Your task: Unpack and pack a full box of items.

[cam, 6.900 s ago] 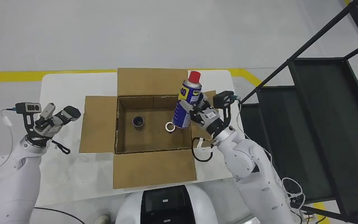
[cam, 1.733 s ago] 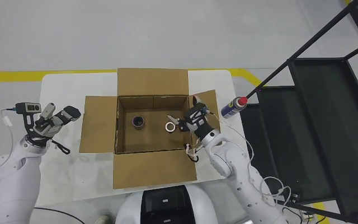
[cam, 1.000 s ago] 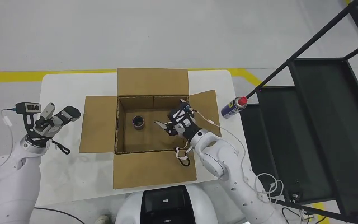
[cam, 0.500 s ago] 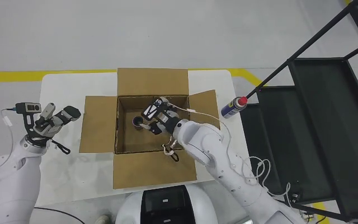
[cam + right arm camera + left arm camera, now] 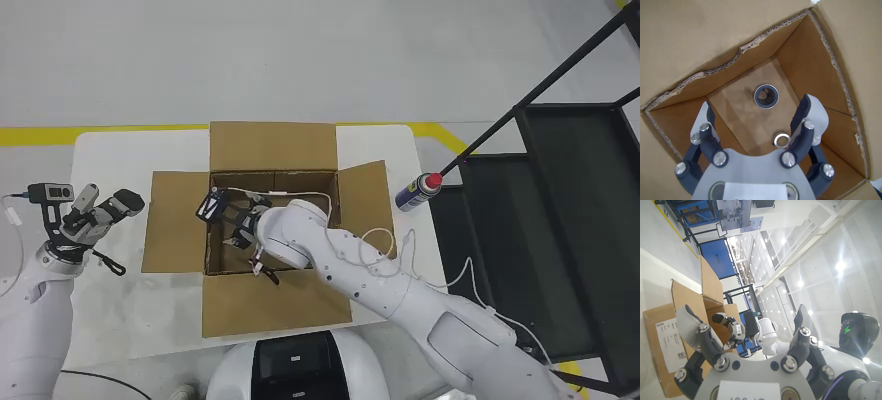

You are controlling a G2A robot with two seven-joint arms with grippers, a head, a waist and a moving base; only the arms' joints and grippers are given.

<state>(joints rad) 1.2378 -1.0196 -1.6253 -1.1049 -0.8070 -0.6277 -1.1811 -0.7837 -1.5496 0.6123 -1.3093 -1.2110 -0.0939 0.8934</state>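
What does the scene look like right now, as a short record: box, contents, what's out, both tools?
container: box, open, flaps out, on the table
inside: dark ring and metal ring, apart on the box floor
outside: can, lying by the table's right edge
right arm: right tool open, empty, over the box above the dark ring
left arm: left tool open, empty, off the box's left side
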